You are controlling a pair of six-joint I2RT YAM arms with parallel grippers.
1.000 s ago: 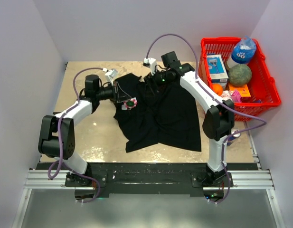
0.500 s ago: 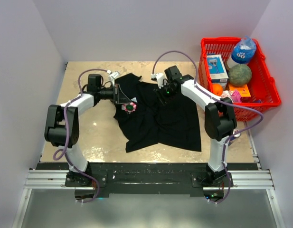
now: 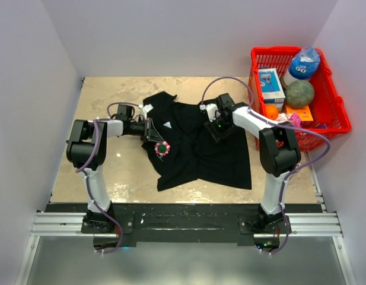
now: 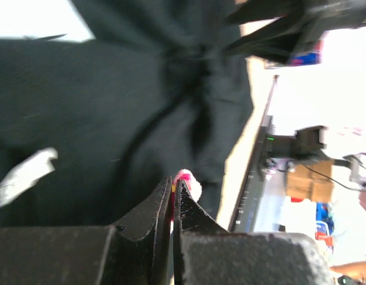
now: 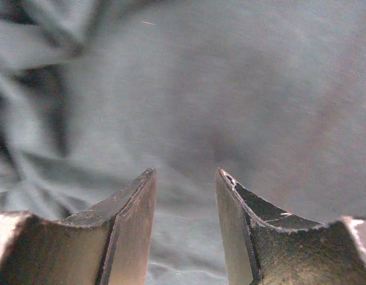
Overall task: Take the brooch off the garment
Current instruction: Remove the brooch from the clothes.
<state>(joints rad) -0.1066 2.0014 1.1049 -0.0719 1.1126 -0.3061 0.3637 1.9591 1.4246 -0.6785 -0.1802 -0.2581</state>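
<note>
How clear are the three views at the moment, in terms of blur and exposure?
Top external: sharp, evenly lit, the brooch distinct on the black shirt. Left wrist: shirt motion-blurred, background blown out white. Right wrist: fabric soft and washed grey; the right claw nearly sharp.

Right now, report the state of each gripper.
Left gripper: closed, pinching the brooch at its tips.
Right gripper: open, holding nothing, above the garment.

One black garment (image 3: 206,151), one brooch (image 3: 162,146), one red basket (image 3: 285,51) at two o'clock holding, among other things, one bottle (image 3: 304,62), one round green thing (image 3: 299,94) and one orange (image 3: 271,111). Two arms: the left arm (image 3: 91,148) and the right arm (image 3: 274,148).
</note>
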